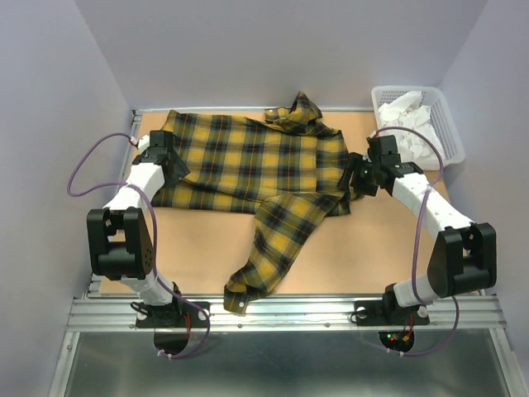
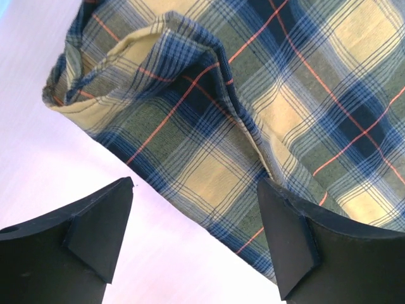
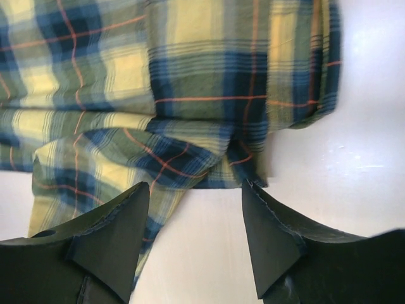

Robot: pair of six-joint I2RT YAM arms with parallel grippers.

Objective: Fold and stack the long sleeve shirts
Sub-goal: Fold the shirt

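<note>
A yellow and dark plaid long sleeve shirt (image 1: 256, 161) lies spread across the tan table (image 1: 355, 256), collar at the right and one sleeve (image 1: 269, 252) trailing toward the front edge. At the shirt's left edge my left gripper (image 1: 171, 161) is open, its jaws wide apart over a folded hem (image 2: 190, 158) with nothing between them. My right gripper (image 1: 357, 176) stands open at the shirt's right edge, just off the cloth corner (image 3: 209, 158), holding nothing.
A white basket (image 1: 446, 124) with white cloth in it stands at the back right corner. The sleeve cuff (image 1: 237, 299) hangs over the table's front edge by the metal rail (image 1: 281, 310). Walls close in on three sides.
</note>
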